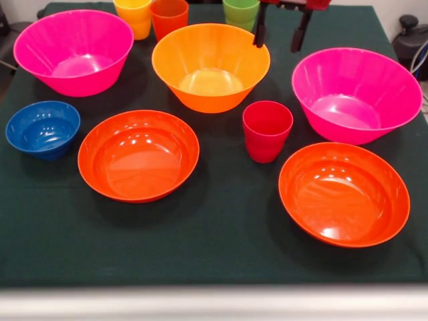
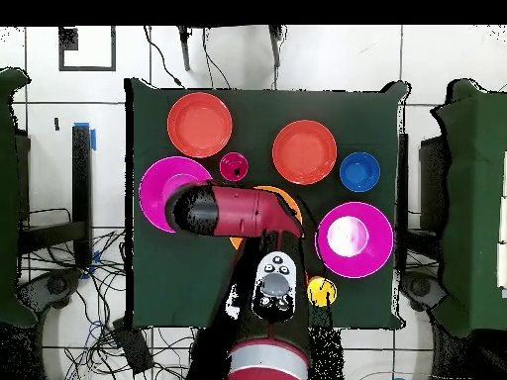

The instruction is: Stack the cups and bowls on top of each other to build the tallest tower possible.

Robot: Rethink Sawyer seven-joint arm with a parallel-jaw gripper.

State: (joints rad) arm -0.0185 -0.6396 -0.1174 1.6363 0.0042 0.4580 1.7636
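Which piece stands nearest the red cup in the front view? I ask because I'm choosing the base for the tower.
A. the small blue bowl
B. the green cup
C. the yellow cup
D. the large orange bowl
D: the red cup stands just in front of the large orange bowl, while the blue bowl and the yellow cup and green cup sit much farther off.

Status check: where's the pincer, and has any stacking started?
Pincer open, empty, hanging over the far table by the large orange bowl. Nothing stacked; red cup stands alone. Nothing in the way.
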